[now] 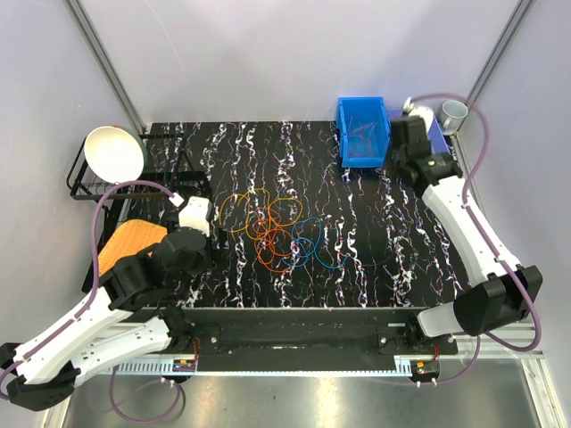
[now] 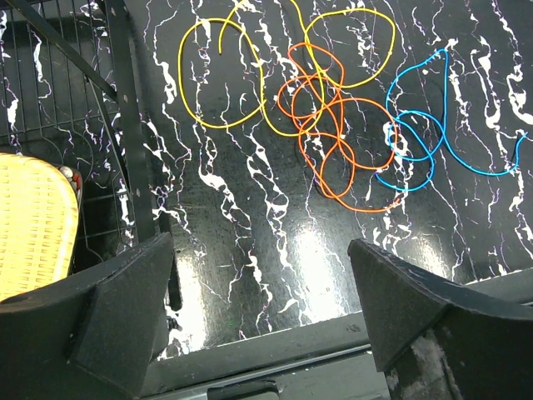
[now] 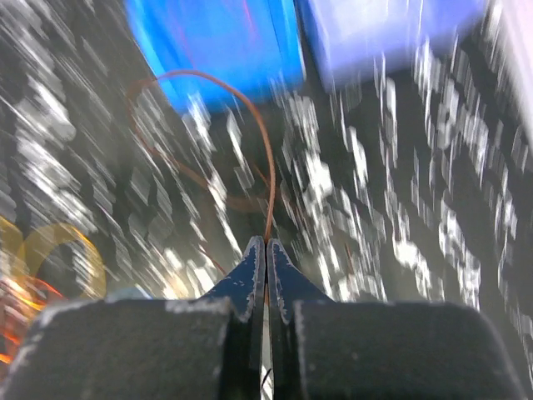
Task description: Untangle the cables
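Note:
The cables lie in a loose tangle mid-table: a yellow one (image 1: 243, 212), an orange-red one (image 1: 272, 245) and a blue one (image 1: 317, 248). In the left wrist view the yellow (image 2: 218, 75), orange-red (image 2: 337, 142) and blue (image 2: 420, 125) loops overlap ahead of the fingers. My left gripper (image 2: 258, 258) is open and empty, just left of the tangle well above the table. My right gripper (image 3: 266, 243) is shut on a thin dark red cable (image 3: 265, 150) that loops up toward the blue bin. It sits beside that bin (image 1: 406, 147). The right wrist view is motion-blurred.
A blue bin (image 1: 363, 132) at the back right holds more thin dark red wires. A lavender bin and a grey cup (image 1: 453, 113) stand behind the right arm. A black wire rack (image 1: 85, 183) with a white bowl (image 1: 114, 153) and a yellow woven pad (image 1: 129, 242) are at the left.

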Robot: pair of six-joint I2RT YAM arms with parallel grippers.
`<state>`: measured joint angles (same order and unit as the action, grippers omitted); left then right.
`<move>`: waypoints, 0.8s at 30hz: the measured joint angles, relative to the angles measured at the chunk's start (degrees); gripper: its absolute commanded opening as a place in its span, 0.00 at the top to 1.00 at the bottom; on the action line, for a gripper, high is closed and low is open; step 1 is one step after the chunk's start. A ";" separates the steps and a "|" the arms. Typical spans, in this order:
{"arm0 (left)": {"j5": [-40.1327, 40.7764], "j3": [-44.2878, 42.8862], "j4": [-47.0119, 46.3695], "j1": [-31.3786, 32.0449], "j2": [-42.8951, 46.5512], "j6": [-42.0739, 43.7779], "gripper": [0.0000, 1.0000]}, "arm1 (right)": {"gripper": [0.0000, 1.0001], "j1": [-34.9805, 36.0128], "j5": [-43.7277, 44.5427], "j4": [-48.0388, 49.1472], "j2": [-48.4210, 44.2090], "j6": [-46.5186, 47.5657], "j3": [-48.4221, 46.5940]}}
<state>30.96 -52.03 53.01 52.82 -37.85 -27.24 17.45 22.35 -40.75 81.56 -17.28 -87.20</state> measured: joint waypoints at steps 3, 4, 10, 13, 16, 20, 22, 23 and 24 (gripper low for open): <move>0.00 0.00 -0.02 0.00 -0.02 0.00 0.10 | 1.00 -0.42 -1.03 -0.74 -0.72 -2.43 10.14; 0.00 0.00 0.00 0.00 -0.02 0.00 0.10 | 1.00 -0.98 -1.40 -0.96 -0.74 -3.34 13.49; -0.02 0.02 -0.02 0.00 0.00 0.00 0.10 | 1.00 -7.02 -4.35 -0.90 -0.70 -6.08 22.95; -0.02 0.02 -0.02 0.00 0.28 0.00 0.10 | 0.95 -9.49 -5.57 0.33 0.68 -6.62 23.78; 0.00 0.02 -0.02 0.00 0.81 0.00 0.10 | 0.82 -10.01 -6.36 2.25 3.50 -6.78 24.33; 0.00 0.02 -0.09 0.00 1.16 0.00 0.10 | 0.51 -10.14 -6.93 3.58 6.67 -6.80 25.42; 0.00 0.04 -0.09 0.00 1.14 0.00 0.10 | 0.28 -10.58 -6.95 3.91 7.65 -7.02 26.03; 0.00 0.04 -0.11 0.00 1.14 0.00 0.10 | 0.19 -10.95 -6.97 4.15 7.78 -7.28 26.47; 0.00 0.04 -0.11 0.00 1.14 0.00 0.10 | 0.01 -11.39 -6.99 4.31 7.78 -7.48 26.91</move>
<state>30.96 -51.99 52.90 52.82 -36.71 -27.24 6.07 15.35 -36.45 89.34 -24.75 -60.29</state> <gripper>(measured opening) 0.904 0.665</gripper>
